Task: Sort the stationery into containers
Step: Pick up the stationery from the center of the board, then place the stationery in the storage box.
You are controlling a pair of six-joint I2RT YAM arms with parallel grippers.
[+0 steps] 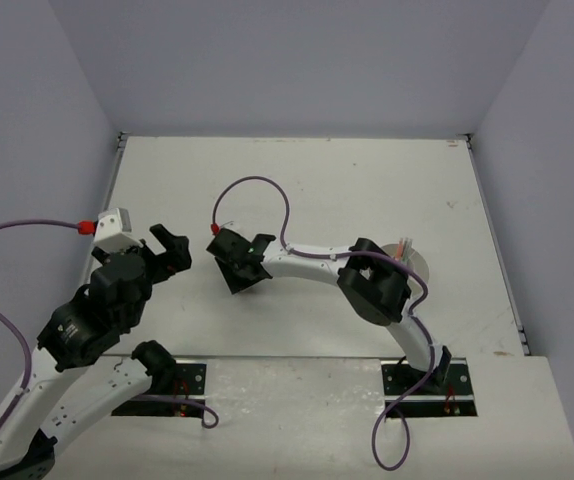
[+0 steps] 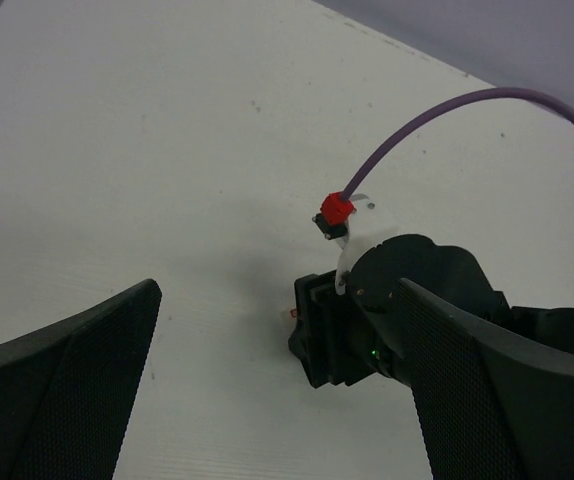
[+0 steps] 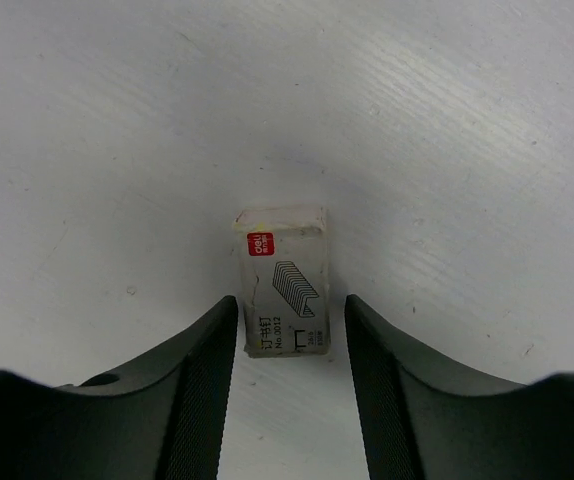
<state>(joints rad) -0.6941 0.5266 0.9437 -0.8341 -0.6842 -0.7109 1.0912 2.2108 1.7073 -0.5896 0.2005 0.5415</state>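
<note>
Lengthwise, staple box (image 3: 282,280) points away inside right hand (image 3: 289,308).

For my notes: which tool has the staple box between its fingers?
The right tool; the staple box lies between its fingers. The left tool holds nothing.

Even, soft light; perhaps slightly blurry.

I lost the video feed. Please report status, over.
Left gripper open, empty. Right gripper open, astride staple box on table. Organizer partly behind right arm. Nothing in the way.
</note>
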